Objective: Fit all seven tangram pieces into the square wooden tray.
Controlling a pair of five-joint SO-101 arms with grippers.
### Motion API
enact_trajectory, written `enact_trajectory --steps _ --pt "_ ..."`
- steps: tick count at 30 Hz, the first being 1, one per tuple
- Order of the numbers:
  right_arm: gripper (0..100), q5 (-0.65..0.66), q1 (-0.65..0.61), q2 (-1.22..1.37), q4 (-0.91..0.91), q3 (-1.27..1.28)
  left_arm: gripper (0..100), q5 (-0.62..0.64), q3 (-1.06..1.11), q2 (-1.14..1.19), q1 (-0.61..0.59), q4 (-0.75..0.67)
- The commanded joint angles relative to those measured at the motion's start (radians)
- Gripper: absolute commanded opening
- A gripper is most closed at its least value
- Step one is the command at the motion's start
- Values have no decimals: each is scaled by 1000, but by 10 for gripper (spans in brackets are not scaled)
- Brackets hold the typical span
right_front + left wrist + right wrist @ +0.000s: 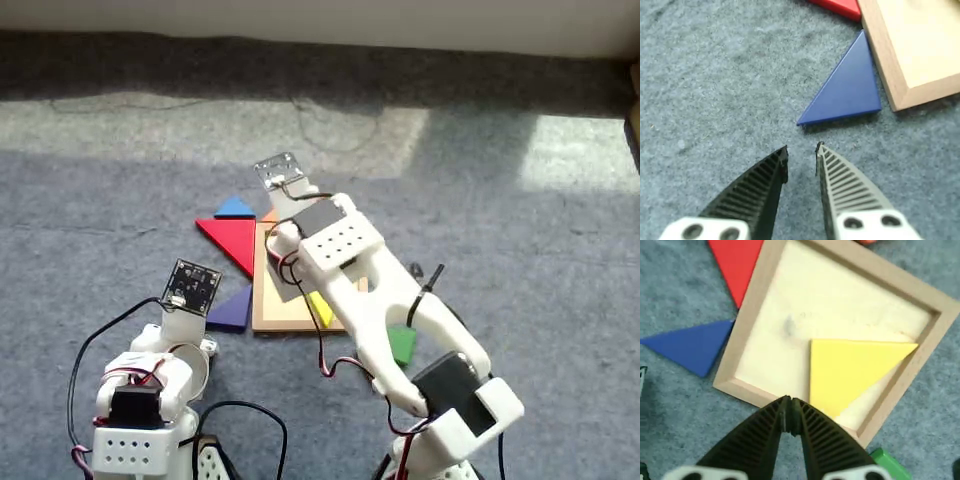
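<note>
The white left arm (150,390) sits folded close to its base, its black ribbed left gripper (801,152) angled downward, fingertips slightly parted. The white right arm (390,310) stretches forward, its black ribbed right gripper (790,410) closed, tips touching, holding nothing.

- tray (755,315): pale tan wooden frame, cream floor with faint grain; centre of the high view.
- yellow triangle (850,370): plain yellow, inside the tray.
- red triangle (230,240): plain red, left of the tray in the high view.
- dark blue triangle (845,90): deep violet-blue, uniform.
- light blue piece (235,208): brighter blue, above the red triangle.
- orange piece (268,215): orange sliver at the tray's upper edge.
- green piece (402,345): solid green, lower right of the tray.
- carpet (520,250): grey-blue, finely flecked; paler sunlit band across the upper frame.
- left gripper (801,152), right gripper (790,407): black to dark grey ribbed fingers on white bases.
- right arm (380,300), left arm (140,400): white shells, black motor blocks, red and black wires.
</note>
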Motion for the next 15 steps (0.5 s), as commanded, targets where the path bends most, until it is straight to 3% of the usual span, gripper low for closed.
enact_trajectory --steps 1,8,15 --pt "12 -25 -12 15 -70 61 120 -3 19 -16 -10 5" --pt "12 -18 51 154 -107 93 120 -3 19 -16 -10 5" --pt "12 69 124 154 -99 35 120 -3 19 -16 -10 5"
